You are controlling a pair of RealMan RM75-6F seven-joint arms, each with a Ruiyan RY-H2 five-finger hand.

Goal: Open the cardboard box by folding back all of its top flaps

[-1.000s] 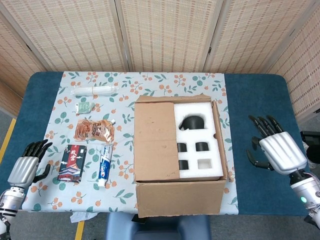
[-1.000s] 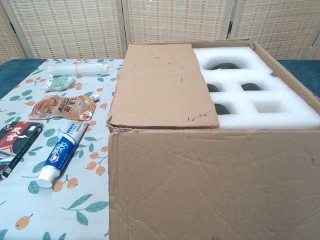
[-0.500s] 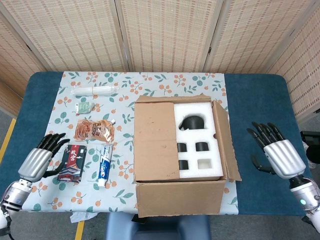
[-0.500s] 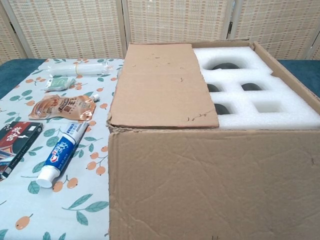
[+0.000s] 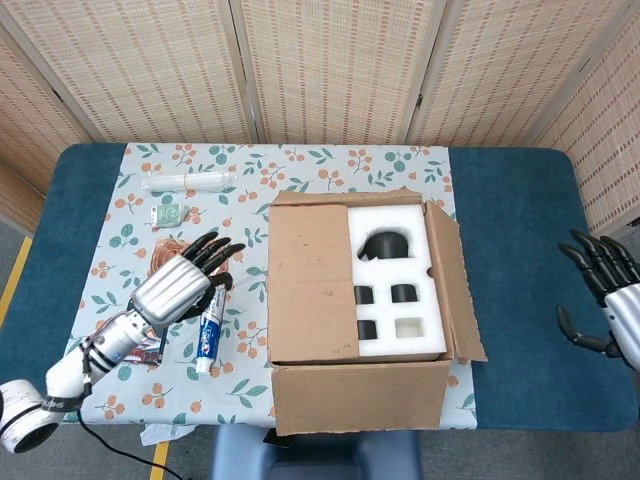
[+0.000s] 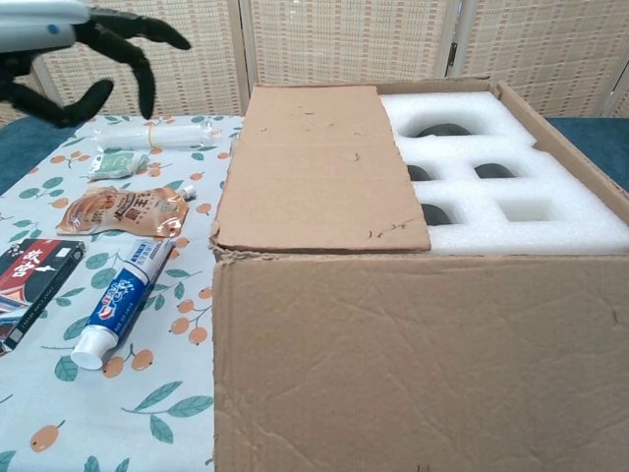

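The cardboard box (image 5: 355, 395) (image 6: 413, 364) stands at the table's front middle. Its left flap (image 5: 308, 280) (image 6: 319, 167) lies flat over the left half of the top. Its right flap (image 5: 455, 285) leans outward to the right. White foam (image 5: 395, 280) (image 6: 511, 187) with dark cut-outs shows in the uncovered half. My left hand (image 5: 188, 278) (image 6: 84, 44) hovers open above the table, just left of the box, fingers spread toward the closed flap. My right hand (image 5: 610, 295) is open at the far right edge, well away from the box.
Left of the box lie a toothpaste tube (image 5: 208, 330) (image 6: 123, 305), an orange pouch (image 5: 170, 255) (image 6: 123, 211), a dark red packet (image 6: 29, 280), a small green packet (image 5: 168, 213) and a clear roll (image 5: 190, 181). A wicker screen (image 5: 330, 70) stands behind the table.
My left hand has risen from the table's left edge and swung right toward the box. My right hand has drawn back to the right. The right flap has fallen further outward.
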